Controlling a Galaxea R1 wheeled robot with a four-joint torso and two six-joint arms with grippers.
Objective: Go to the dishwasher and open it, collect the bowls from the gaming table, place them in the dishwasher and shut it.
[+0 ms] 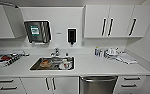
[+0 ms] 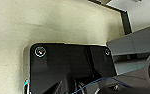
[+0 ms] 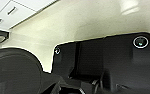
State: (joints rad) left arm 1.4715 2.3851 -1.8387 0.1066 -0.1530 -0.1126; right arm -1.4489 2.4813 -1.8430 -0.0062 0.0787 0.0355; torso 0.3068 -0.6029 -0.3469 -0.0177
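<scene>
Dishwasher sitting low in the head view, right of centre, built in under the white countertop. Brushed-steel front, bar handle along the top edge, door shut. White drawers with dark handles just to its right, white cupboard doors just to its left.

Steel sink set into the counter up and left of it, with some dishes inside, too blurry to sort out. Tap behind the sink. Dish rack with stuff in it at the far left of the counter. Few small bottles and containers toward the right, folded cloth beside them.

On the wall: paper towel dispenser, small dark soap dispenser, white upper cabinets with dark vertical handles.

Wrist views: the dark robot plate over pale speckled floor. Fingers not made out on either side, so can't tell if spread or closed.
</scene>
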